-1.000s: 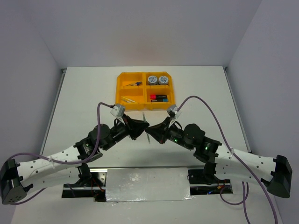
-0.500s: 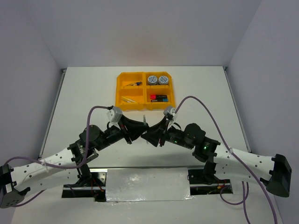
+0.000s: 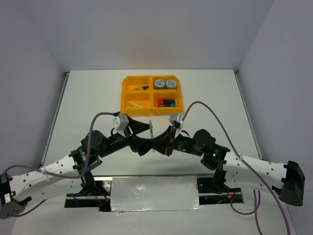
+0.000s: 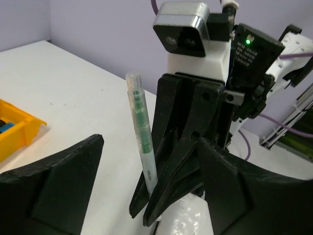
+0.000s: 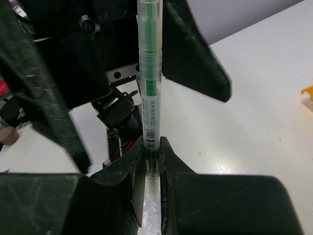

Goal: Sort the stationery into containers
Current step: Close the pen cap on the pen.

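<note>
A thin pale pen with a green core (image 3: 152,128) (image 5: 149,88) stands upright in mid-table, in front of the orange-yellow tray (image 3: 125,96). My right gripper (image 3: 164,141) (image 5: 151,147) is shut on its lower end. My left gripper (image 3: 145,138) (image 4: 146,193) faces it with jaws open wide on either side of the pen (image 4: 141,132), not touching it. In the tray lie two tape rolls (image 3: 165,83), highlighters (image 3: 166,103), a pale pen (image 3: 134,104) and a dark pen (image 3: 141,88).
Both arms meet nose to nose in the middle of the white table (image 3: 88,98). Purple cables (image 3: 220,122) arch over each wrist. A foil-covered plate (image 3: 154,193) lies between the arm bases at the near edge. Walls close the table on three sides.
The left gripper has opened and let go of the pen. The right gripper opened, then shut on the pen's lower end. Both wrists have shifted slightly left.
</note>
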You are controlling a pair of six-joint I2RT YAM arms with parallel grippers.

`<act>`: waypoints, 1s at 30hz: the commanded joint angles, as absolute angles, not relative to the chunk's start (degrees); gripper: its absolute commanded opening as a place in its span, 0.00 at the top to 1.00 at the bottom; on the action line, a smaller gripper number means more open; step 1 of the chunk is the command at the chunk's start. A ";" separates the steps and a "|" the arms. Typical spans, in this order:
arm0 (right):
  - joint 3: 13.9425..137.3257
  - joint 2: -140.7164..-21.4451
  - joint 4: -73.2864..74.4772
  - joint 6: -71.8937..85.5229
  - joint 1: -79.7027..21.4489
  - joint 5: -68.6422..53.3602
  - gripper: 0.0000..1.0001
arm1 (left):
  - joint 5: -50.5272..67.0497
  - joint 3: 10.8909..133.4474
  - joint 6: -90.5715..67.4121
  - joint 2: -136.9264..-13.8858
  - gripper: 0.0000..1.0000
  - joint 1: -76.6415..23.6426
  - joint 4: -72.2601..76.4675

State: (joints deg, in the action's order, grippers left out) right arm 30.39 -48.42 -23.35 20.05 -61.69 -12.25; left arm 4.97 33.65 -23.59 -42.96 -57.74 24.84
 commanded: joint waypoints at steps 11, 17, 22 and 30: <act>32.61 -50.27 -22.24 18.19 -61.52 -11.69 1.00 | -4.74 47.10 -23.02 -42.63 0.13 -57.92 16.97; 33.66 -50.80 -21.89 18.11 -61.61 -12.30 1.00 | -8.78 49.92 -24.78 -44.03 0.33 -57.92 12.05; 34.10 -50.36 -21.36 17.93 -61.61 -11.51 1.00 | -10.02 51.06 -26.19 -45.44 0.47 -57.92 9.41; 34.89 -50.19 -20.30 17.49 -61.61 -11.51 1.00 | -9.58 50.62 -27.33 -46.23 0.56 -57.92 8.70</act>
State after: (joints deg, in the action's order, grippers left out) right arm 31.88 -50.85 -19.68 18.52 -61.67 -11.53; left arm -9.17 48.97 -26.24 -46.39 -57.74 7.18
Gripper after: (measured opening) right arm 0.176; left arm 0.449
